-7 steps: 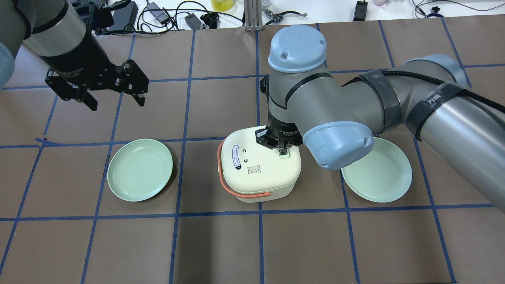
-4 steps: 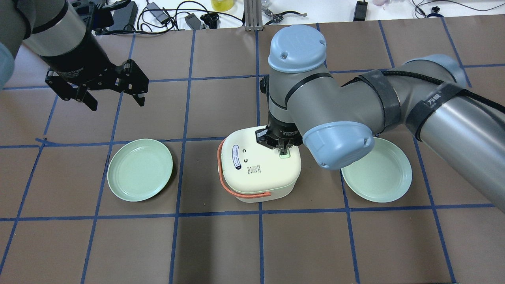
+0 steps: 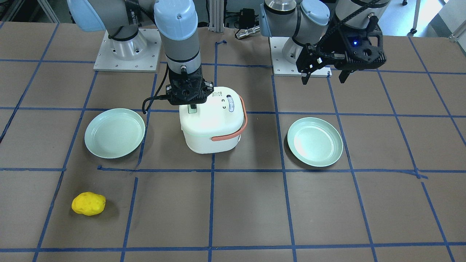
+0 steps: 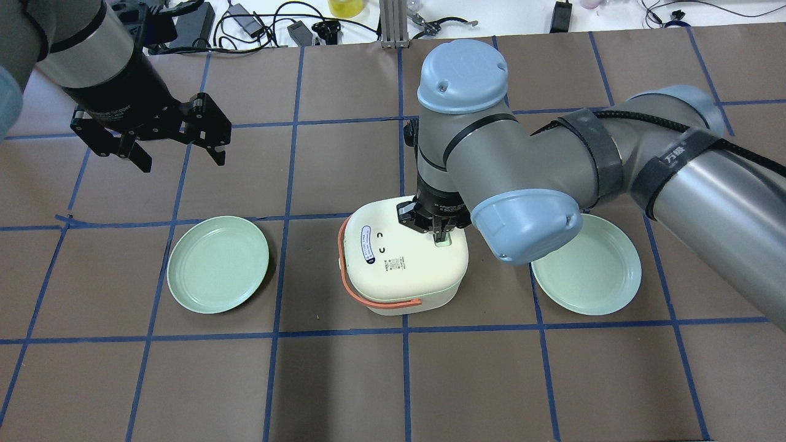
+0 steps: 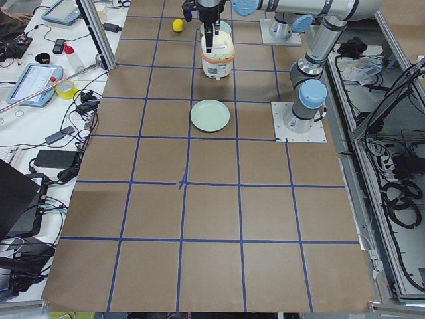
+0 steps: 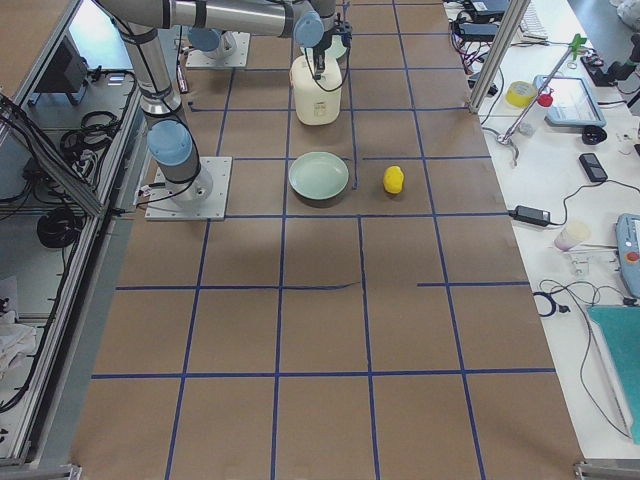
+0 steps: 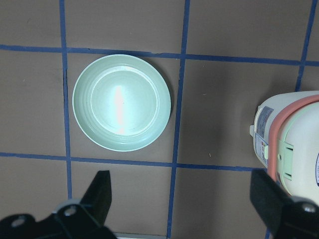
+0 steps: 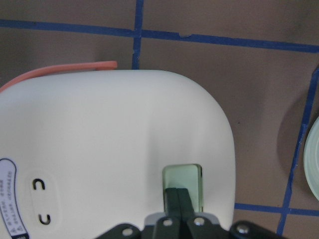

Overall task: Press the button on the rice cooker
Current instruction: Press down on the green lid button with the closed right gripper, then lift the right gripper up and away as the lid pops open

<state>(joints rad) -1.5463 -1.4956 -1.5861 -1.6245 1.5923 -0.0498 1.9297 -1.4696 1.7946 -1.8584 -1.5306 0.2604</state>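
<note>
The cream rice cooker (image 4: 402,264) with an orange handle (image 4: 368,299) stands mid-table; it also shows in the front view (image 3: 213,125) and the right wrist view (image 8: 109,144). Its pale green lid button (image 8: 183,181) (image 4: 442,240) (image 3: 192,109) sits near the lid's edge. My right gripper (image 8: 178,196) (image 4: 441,234) (image 3: 192,106) is shut, its joined fingertips resting on the button. My left gripper (image 4: 181,156) (image 3: 324,77) is open and empty, hovering well away from the cooker above the table.
Two pale green plates flank the cooker: one (image 4: 218,264) (image 7: 122,102) on my left, one (image 4: 589,267) (image 3: 315,142) on my right, partly under my right arm. A yellow potato-like object (image 3: 88,203) lies on the operators' side. Cables and tools line the far table edge.
</note>
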